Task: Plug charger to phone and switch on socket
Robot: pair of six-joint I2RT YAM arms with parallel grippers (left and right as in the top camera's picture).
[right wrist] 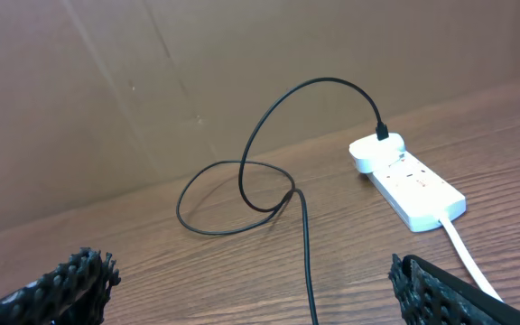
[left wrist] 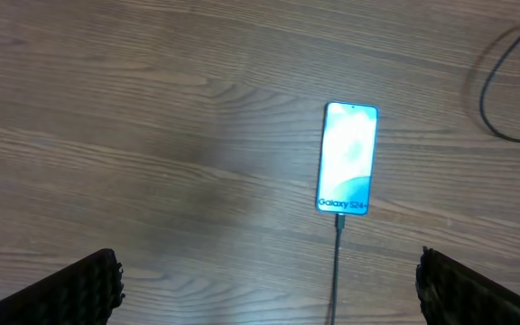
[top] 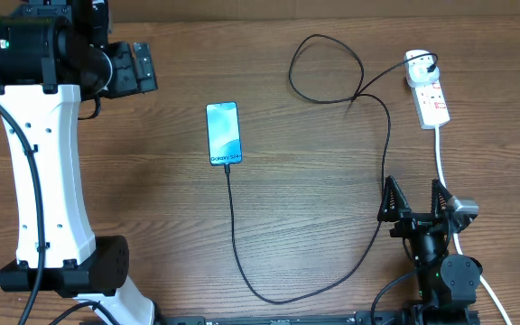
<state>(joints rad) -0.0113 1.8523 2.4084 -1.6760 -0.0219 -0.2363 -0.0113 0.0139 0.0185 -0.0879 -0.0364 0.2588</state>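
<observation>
Phone [top: 223, 134] lies flat on the wooden table [top: 314, 72], screen up and lit blue, left of centre, long axis running away from the robot. We see the black charger cable [top: 233, 235] meet the middle of the phone's near short edge, touching it; the left wrist view shows the same join [left wrist: 339, 215]. From there the cable runs toward the robot, curves right along the near side, climbs past the right arm, makes a loose loop at the far side and ends at the white plug adapter [top: 418, 65]. The adapter sits in the far end of the white power strip [top: 431, 99], which lies at the far right with red markings on top; we cannot tell the switch position. A thick white cord [top: 442, 158] leaves the strip's near end and passes beside the right arm. Left gripper [top: 147, 68] hangs at the far left, well apart from the phone, jaws wide, holding nothing. Right gripper [top: 414, 203] sits near the strip, also spread wide and empty, fingers pointing toward it.
</observation>
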